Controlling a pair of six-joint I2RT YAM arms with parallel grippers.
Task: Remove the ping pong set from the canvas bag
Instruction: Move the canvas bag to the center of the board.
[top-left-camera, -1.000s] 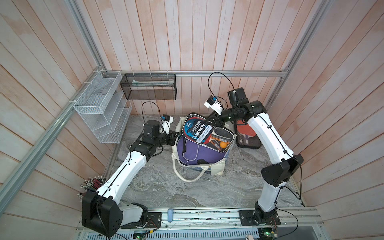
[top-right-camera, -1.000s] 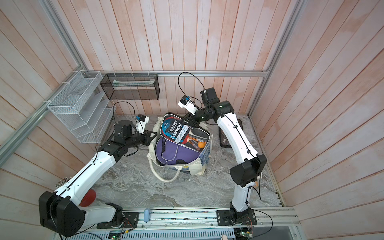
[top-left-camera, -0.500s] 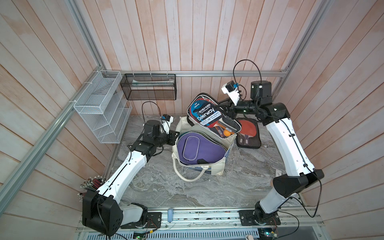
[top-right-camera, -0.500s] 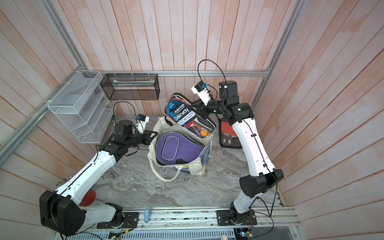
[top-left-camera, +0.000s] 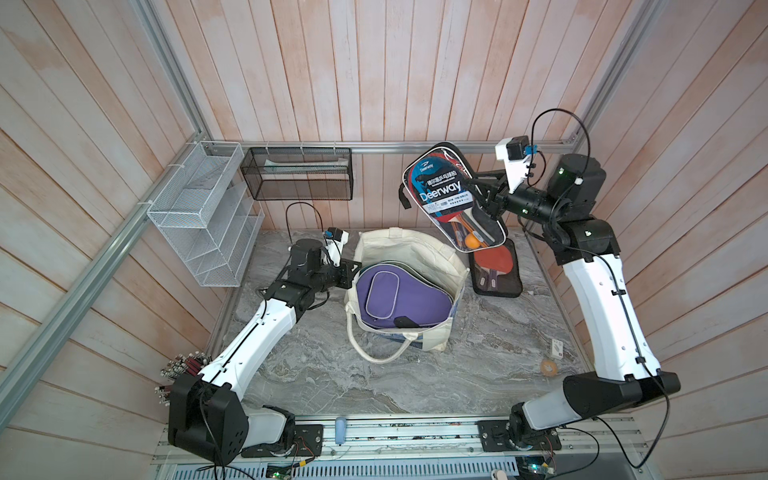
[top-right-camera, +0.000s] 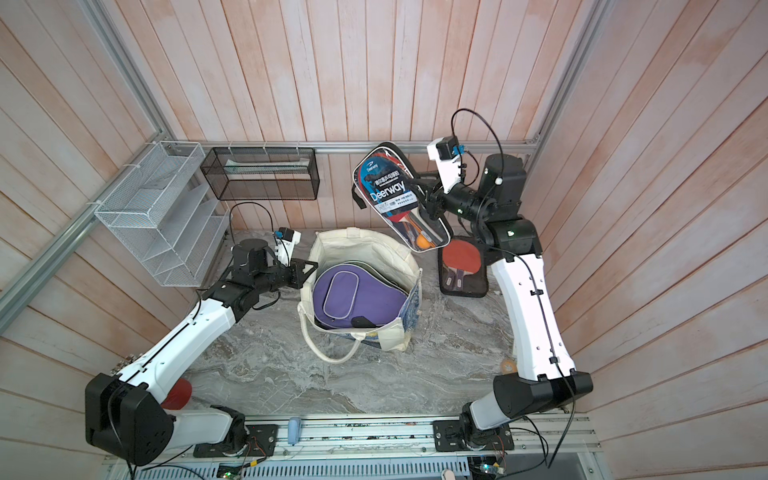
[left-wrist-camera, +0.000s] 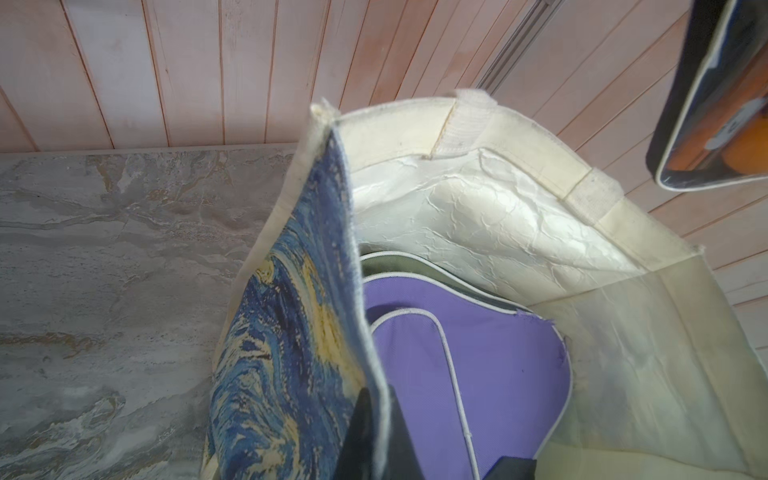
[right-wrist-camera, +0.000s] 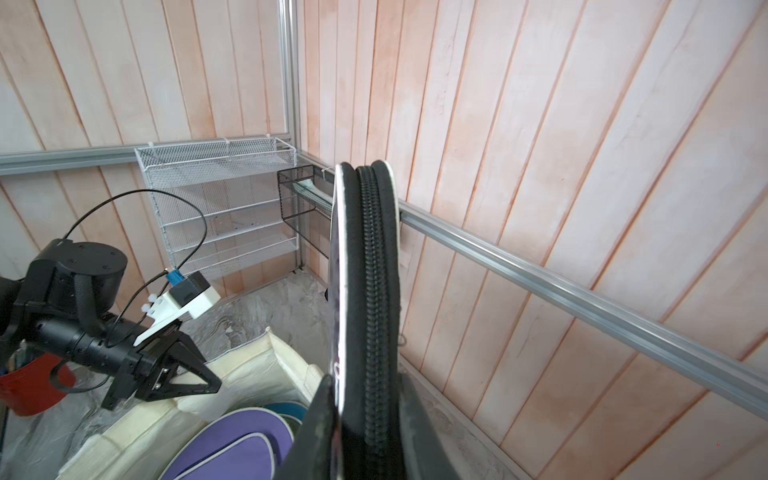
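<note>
Your right gripper (top-left-camera: 484, 195) is pinching the ping pong set (top-left-camera: 451, 195) by one long edge of its zipped Deerway case. In the right wrist view the jaws clamp either side of the zipper seam (right-wrist-camera: 370, 291). The set is out of the canvas bag (top-left-camera: 415, 249). In both top views it hangs in the air, tilted, round end up toward the back wall and narrow end down, over the table's far right area and to the right of the bag. An orange ball (top-left-camera: 471, 241) shows through the clear cover near the low end. Your left gripper (top-left-camera: 353, 268) is pressed together on the bag's left wall at the rim (left wrist view: one finger on the blue-and-yellow print, the other inside). The bag stands open on the marble table (top-left-camera: 332, 374), mouth up, with one cream handle (top-left-camera: 374, 353) draped on the table toward the rail. A purple paddle case (top-left-camera: 399, 295) lies inside, with a greenish case (left-wrist-camera: 407, 272) tucked just behind it. Right of the bag, below the hanging set, an open black case with red paddles (top-left-camera: 496, 266) lies flat on the table. The white wire shelf (top-left-camera: 203, 216) and black mesh basket (top-left-camera: 299, 174) hang on the walls, well apart from both arms.
</note>
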